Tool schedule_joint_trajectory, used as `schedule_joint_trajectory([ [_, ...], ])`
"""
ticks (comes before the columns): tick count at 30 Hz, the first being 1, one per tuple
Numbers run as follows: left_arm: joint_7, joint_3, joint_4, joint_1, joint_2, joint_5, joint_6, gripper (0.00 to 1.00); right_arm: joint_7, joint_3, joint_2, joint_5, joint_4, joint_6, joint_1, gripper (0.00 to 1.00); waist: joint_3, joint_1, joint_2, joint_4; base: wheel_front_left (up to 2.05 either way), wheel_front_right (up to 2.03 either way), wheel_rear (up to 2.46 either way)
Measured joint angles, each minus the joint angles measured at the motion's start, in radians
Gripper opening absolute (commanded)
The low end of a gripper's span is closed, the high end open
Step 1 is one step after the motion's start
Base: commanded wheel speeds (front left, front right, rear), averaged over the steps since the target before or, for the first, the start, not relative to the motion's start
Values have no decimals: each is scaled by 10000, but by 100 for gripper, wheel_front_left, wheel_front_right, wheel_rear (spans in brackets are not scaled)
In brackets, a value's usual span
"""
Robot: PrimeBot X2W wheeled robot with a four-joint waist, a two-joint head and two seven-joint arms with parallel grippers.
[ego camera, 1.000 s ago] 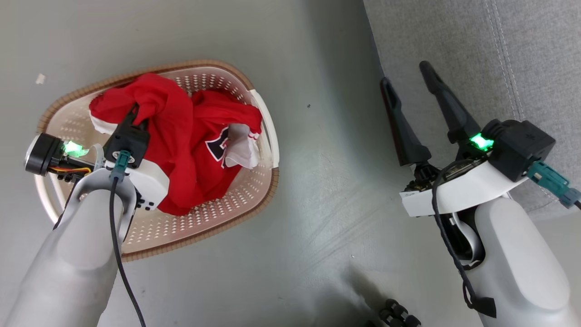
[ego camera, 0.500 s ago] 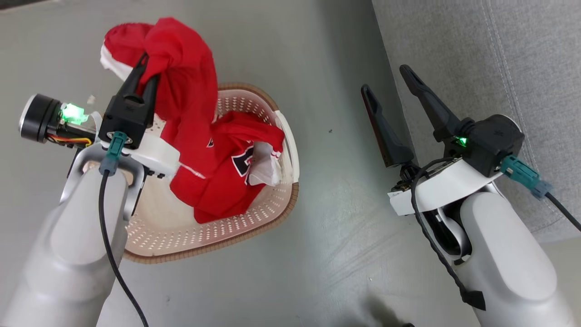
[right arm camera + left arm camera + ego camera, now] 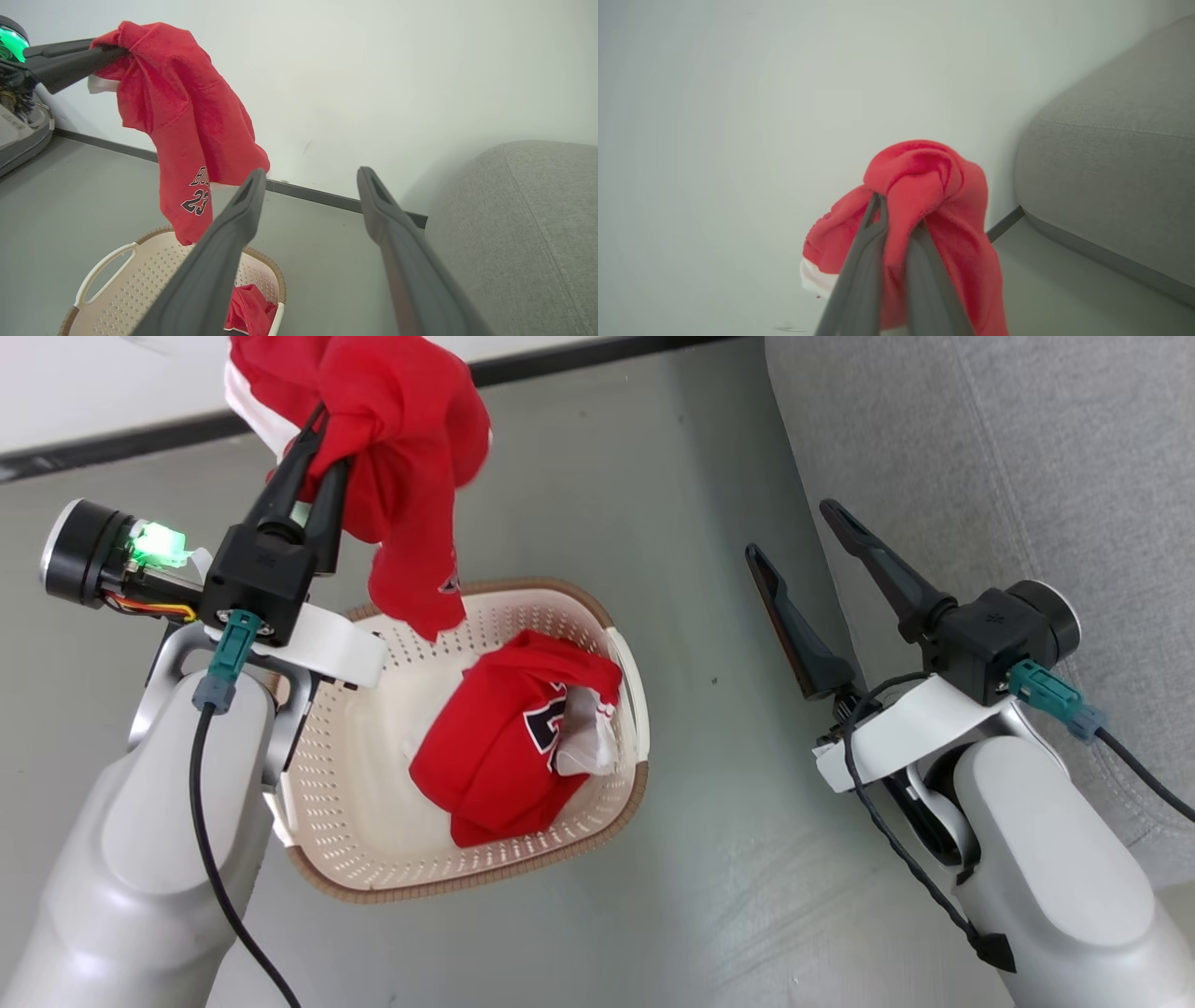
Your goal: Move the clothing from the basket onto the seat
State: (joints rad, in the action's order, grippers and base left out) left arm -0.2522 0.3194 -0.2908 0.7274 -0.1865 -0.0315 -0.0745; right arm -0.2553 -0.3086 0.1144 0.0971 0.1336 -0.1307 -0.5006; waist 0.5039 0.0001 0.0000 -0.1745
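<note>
Left claw [image 3: 332, 437] around red garment [image 3: 411, 420], above basket [image 3: 329, 803]

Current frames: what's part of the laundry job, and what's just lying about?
Job: red garment, clamped in left hand; jersey and white cloth in basket; sofa; right hand, open.
Just there: floor; wall; baseboard.

Basket [image 3: 345, 803] on the floor [image 3: 728, 877] left of the seat [image 3: 1027, 448], clothing [image 3: 485, 765] inside.
</note>
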Motion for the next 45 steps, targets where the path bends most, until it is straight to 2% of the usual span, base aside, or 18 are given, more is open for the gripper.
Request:
schedule_joint_trajectory([
  [15,-2,930,226,-235,499,-52,616,0,0,-1149,395,71,865,-2,68,100,-1801,0,0,540,0,0,0],
  [24,-2,1480,376,-525,840,-196,963,0,0,-1294,1005,23,1306,-2,151,100,-2731,0,0,829,0,0,0],
  [30,0,1896,474,-677,1057,-274,1195,0,0,-2042,1371,-61,1743,-2,151,100,-3368,0,0,1051,0,0,0],
  [45,326,2748,660,-1251,1279,-564,1486,0,0,-3866,1275,347,2706,-2,117,100,-4610,0,0,1674,0,0,0],
])
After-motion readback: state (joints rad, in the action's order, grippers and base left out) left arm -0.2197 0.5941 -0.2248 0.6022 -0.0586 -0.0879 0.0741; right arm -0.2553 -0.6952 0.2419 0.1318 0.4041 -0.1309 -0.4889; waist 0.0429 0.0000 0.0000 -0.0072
